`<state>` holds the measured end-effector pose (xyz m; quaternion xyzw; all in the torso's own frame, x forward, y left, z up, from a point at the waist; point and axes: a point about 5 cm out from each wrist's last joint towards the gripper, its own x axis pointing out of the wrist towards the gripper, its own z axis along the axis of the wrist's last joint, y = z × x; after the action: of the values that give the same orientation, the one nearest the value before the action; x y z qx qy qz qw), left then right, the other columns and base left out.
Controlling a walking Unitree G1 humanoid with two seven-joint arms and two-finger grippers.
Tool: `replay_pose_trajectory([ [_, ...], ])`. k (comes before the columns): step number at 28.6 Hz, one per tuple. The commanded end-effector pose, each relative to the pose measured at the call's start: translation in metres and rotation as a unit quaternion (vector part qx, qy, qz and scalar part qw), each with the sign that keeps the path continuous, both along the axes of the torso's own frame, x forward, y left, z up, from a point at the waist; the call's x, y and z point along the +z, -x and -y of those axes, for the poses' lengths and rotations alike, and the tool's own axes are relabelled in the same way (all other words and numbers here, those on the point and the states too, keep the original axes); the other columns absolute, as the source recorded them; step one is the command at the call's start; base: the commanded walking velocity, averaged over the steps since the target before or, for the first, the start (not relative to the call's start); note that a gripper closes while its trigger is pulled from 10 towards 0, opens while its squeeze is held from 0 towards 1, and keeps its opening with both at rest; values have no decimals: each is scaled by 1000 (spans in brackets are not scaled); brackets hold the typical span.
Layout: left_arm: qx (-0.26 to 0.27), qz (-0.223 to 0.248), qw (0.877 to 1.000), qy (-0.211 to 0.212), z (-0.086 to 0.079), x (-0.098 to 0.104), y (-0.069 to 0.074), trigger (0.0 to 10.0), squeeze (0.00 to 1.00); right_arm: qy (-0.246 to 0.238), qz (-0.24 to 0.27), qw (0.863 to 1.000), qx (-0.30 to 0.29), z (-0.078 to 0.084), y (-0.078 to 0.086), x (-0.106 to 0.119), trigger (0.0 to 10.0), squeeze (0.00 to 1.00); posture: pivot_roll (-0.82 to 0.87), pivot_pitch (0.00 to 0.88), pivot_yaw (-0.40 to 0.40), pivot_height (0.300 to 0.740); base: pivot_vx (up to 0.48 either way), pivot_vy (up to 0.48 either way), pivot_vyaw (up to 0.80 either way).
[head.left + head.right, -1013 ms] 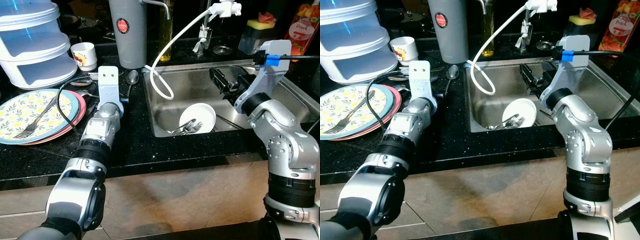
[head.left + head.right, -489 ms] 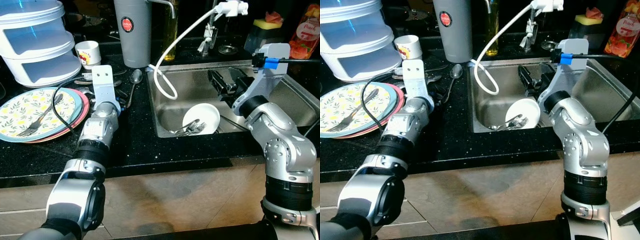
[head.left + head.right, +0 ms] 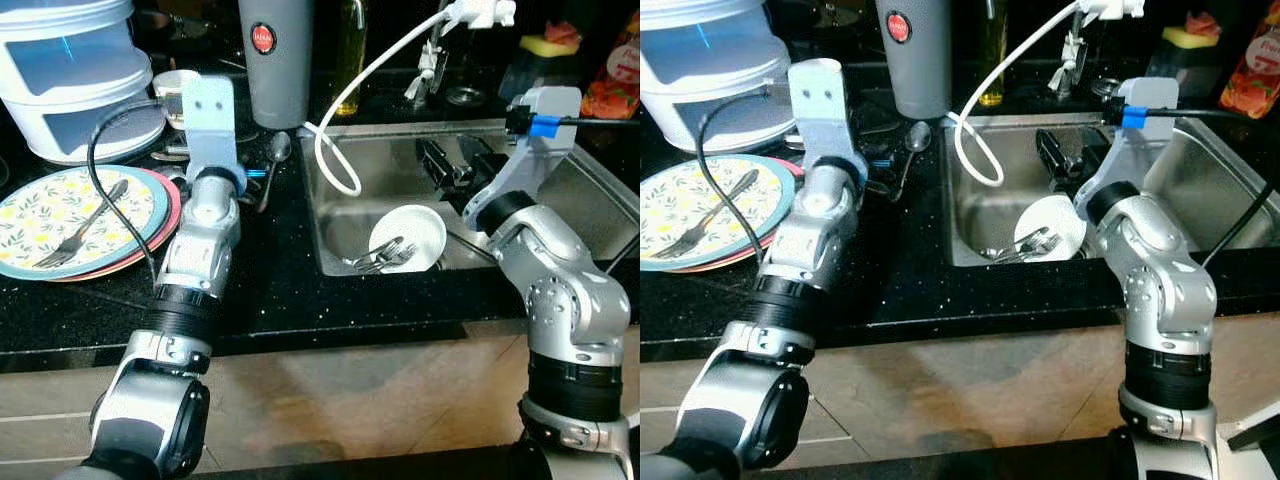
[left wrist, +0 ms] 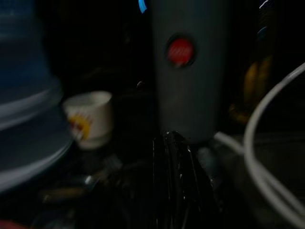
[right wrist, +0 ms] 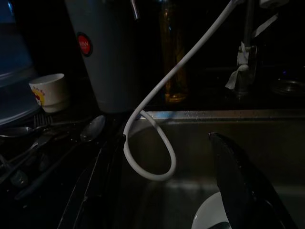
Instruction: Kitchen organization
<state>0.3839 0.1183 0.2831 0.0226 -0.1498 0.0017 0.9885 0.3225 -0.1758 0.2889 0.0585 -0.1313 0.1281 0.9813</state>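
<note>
Black counter (image 3: 270,290) with a steel sink (image 3: 560,185) set in it. Right gripper (image 3: 455,165) hangs over the sink, above and behind a white bowl (image 3: 415,235) that lies tipped on its side in the basin with forks (image 3: 378,258) in it; its fingers (image 5: 243,186) are spread apart in the right wrist view, holding nothing. Left gripper (image 4: 174,176) is over the counter just left of the sink, pointing toward the grey canister (image 3: 272,60); its fingers look pressed together in the dark, blurred left wrist view, nothing between them. A spoon (image 3: 275,155) lies on the counter near it, by the sink's rim. A white hose (image 3: 350,95) loops from the tap (image 3: 480,12) down into the sink. Far left on the counter, stacked plates (image 3: 60,215) with a fork (image 3: 85,225) on top, a small white cup (image 3: 172,92) behind, and a big white stacked container (image 3: 65,70) beside the cup.
</note>
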Motion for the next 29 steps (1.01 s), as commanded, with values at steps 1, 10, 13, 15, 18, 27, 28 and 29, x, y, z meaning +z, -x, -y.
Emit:
replay_pose_trajectory([
  [1, -15, 24, 1000, -10, -1, 8, 4, 10000, 0, -8, 11, 1000, -10, 2, 2, 2, 10000, 0, 1, 76, 19, 740, 0, 0, 0],
  [10, -72, 37, 994, -78, 1, 5, 12, 10000, 0, -17, 17, 999, -23, 4, 7, -2, 10000, 0, -7, 52, 25, 740, 0, 0, 0],
  [13, -59, -35, 992, -108, -1, -17, 8, 10000, 0, -14, 18, 999, -23, 4, 9, -3, 10000, 0, -7, 52, 25, 740, 0, 0, 0],
  [15, -12, -112, 991, -68, -14, -34, 1, 10000, 0, -12, 17, 999, -24, 4, 9, -5, 10000, 0, -8, 45, 26, 740, 0, 0, 0],
  [18, -12, -141, 989, -44, -19, -43, 0, 10000, 906, -12, 16, 999, -26, 4, 9, -6, 10000, 0, -10, 41, 27, 740, 0, 0, 0],
  [27, -25, -214, 976, -8, -25, -65, -7, 10000, 1000, -11, 17, 1000, -21, 1, 9, -6, 10000, 0, -12, 41, 26, 740, 0, 0, 0],
  [28, -25, -214, 976, -8, -25, -65, -7, 10000, 1000, -11, 17, 1000, -21, 1, 9, -6, 10000, 0, -12, 41, 26, 740, 0, 0, 0],
  [29, -20, -221, 975, -3, -26, -65, -8, 10000, 1000, -11, 17, 1000, -21, 1, 9, -6, 10000, 0, -12, 41, 26, 740, 0, 0, 0],
])
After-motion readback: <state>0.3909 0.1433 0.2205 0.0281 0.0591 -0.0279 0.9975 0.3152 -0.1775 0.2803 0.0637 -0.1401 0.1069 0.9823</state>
